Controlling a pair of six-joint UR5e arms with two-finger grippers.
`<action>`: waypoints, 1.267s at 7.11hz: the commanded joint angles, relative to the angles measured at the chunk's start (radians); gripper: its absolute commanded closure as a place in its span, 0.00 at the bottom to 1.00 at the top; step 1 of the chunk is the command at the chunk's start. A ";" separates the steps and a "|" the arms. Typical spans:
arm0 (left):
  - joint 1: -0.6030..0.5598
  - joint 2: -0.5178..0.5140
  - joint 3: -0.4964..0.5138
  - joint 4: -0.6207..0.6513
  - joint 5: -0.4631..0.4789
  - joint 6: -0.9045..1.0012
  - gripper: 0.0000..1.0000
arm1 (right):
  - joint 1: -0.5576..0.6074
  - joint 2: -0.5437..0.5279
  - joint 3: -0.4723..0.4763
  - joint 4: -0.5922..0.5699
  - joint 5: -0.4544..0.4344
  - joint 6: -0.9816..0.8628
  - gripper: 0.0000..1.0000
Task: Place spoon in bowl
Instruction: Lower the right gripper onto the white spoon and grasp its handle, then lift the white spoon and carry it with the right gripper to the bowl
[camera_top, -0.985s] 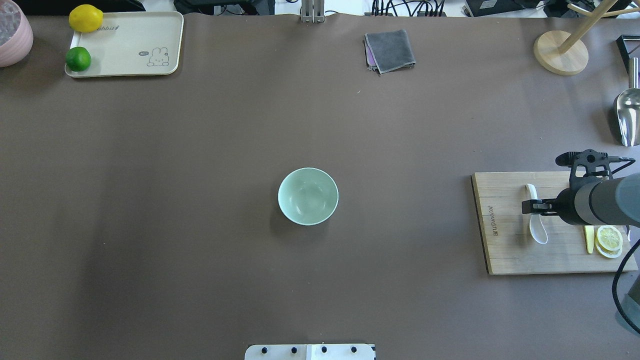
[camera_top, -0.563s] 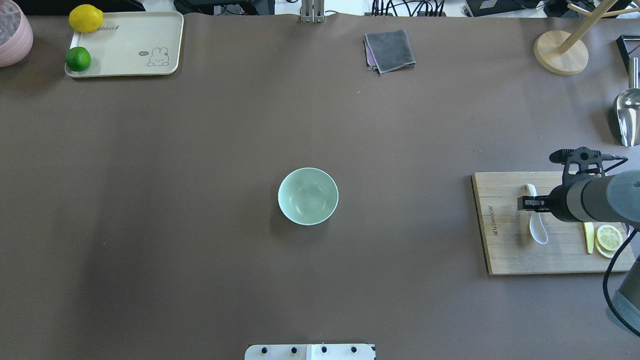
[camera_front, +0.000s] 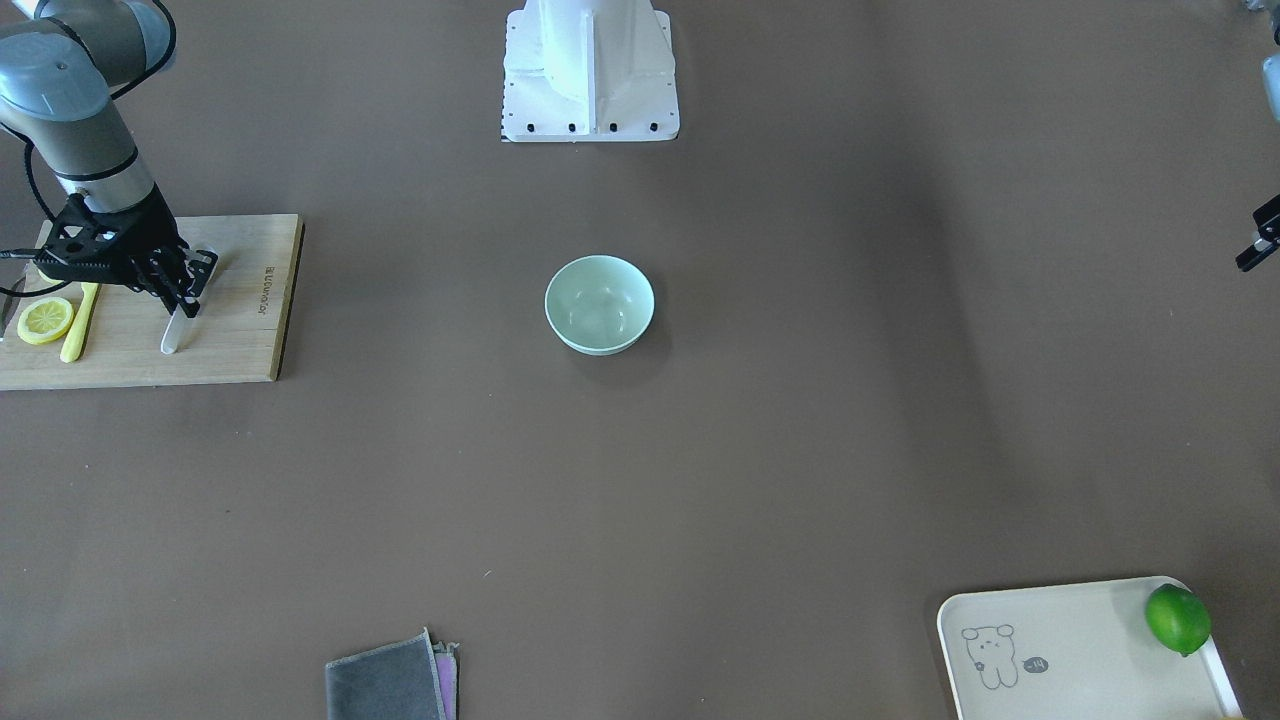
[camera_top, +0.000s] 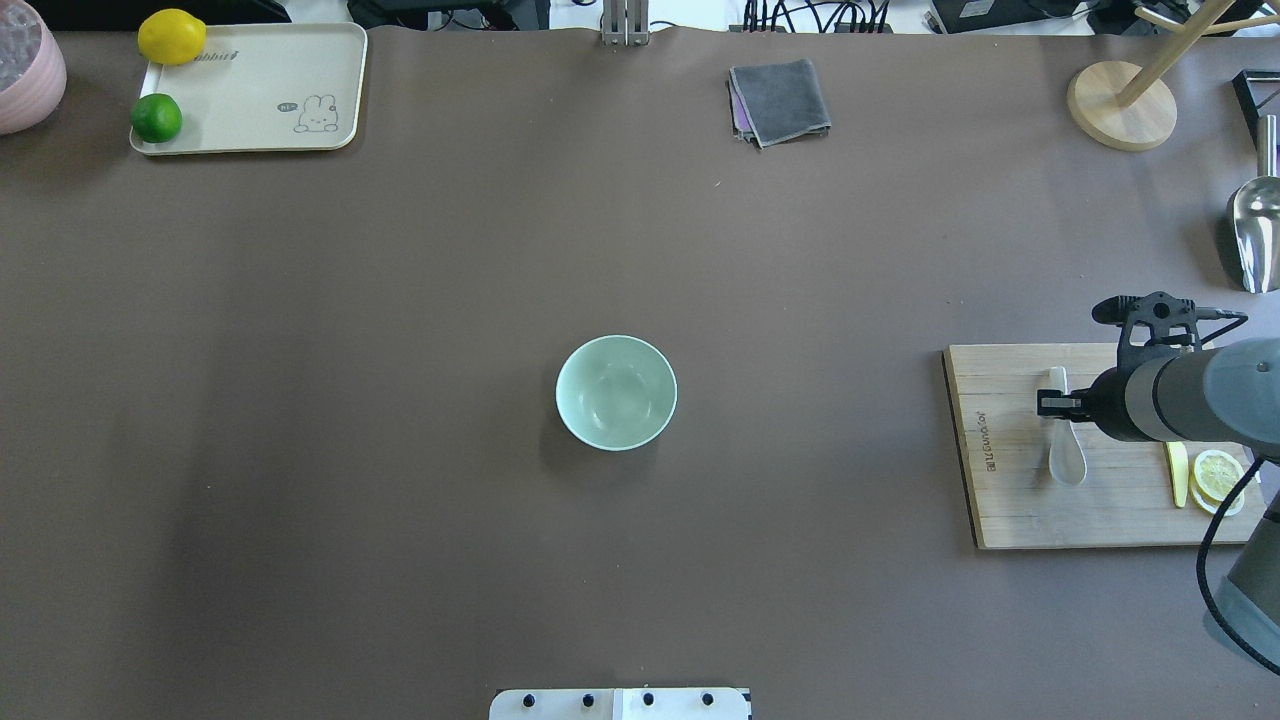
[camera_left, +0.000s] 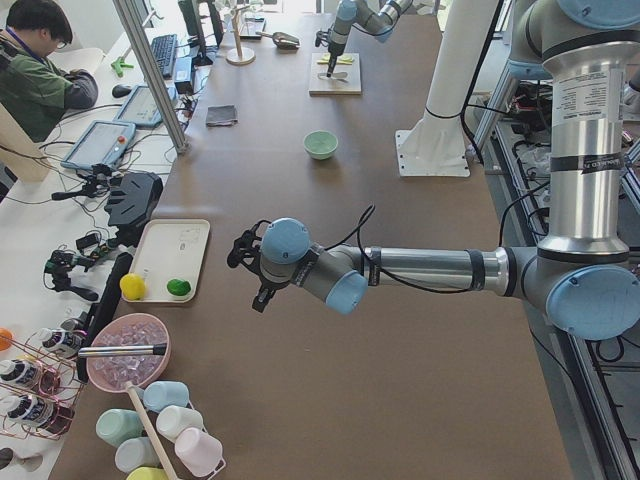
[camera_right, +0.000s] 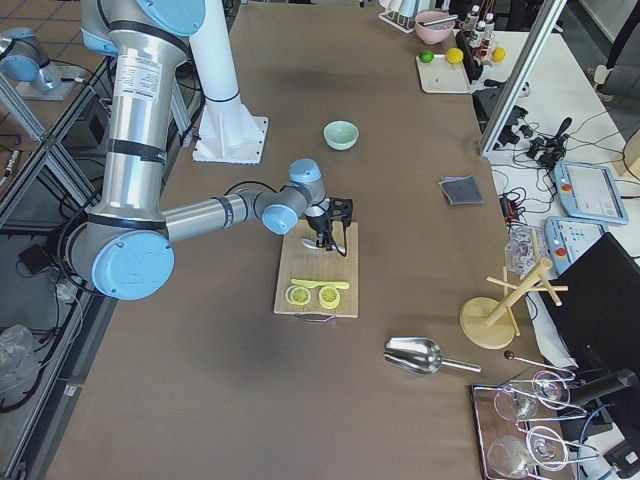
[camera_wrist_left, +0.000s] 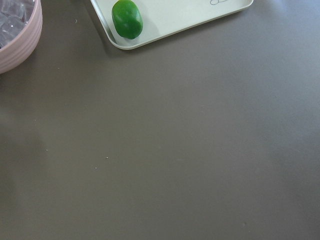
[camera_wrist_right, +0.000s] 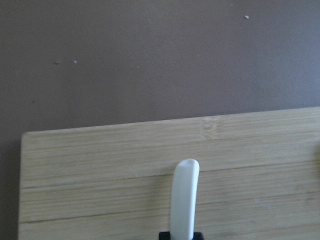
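The white spoon (camera_top: 1066, 455) lies on the wooden cutting board (camera_top: 1010, 505) at the table's right side, scoop toward the robot. My right gripper (camera_top: 1052, 404) is down on the board and shut across the spoon's handle. In the right wrist view the handle (camera_wrist_right: 185, 197) sticks out ahead from between the fingertips. In the front-facing view the handle tip (camera_front: 172, 337) shows below the gripper (camera_front: 188, 293). The mint-green bowl (camera_top: 616, 392) stands empty at the table's centre, far from the spoon. My left gripper (camera_left: 250, 270) hovers near the tray; I cannot tell whether it is open or shut.
Lemon slices (camera_top: 1218, 478) and a yellow knife (camera_top: 1178, 475) lie on the board beside the right arm. A cream tray (camera_top: 250, 90) with a lime (camera_top: 156, 118) and a lemon (camera_top: 171, 37) sits far left. A grey cloth (camera_top: 779, 101), wooden stand (camera_top: 1120, 105) and metal scoop (camera_top: 1255, 235) lie far back.
My right gripper has shifted slightly left and away from the robot and closed on the spoon's handle. The spoon has swung from tilted to straight. The bowl has not moved.
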 joint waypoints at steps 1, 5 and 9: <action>0.001 -0.002 0.002 0.002 0.002 -0.001 0.02 | 0.002 0.044 0.020 -0.007 0.003 0.002 1.00; 0.001 0.000 0.004 0.002 -0.004 -0.001 0.02 | -0.023 0.388 0.023 -0.310 -0.005 0.216 1.00; 0.003 -0.002 0.002 0.003 -0.006 -0.007 0.02 | -0.233 0.807 -0.068 -0.656 -0.210 0.562 1.00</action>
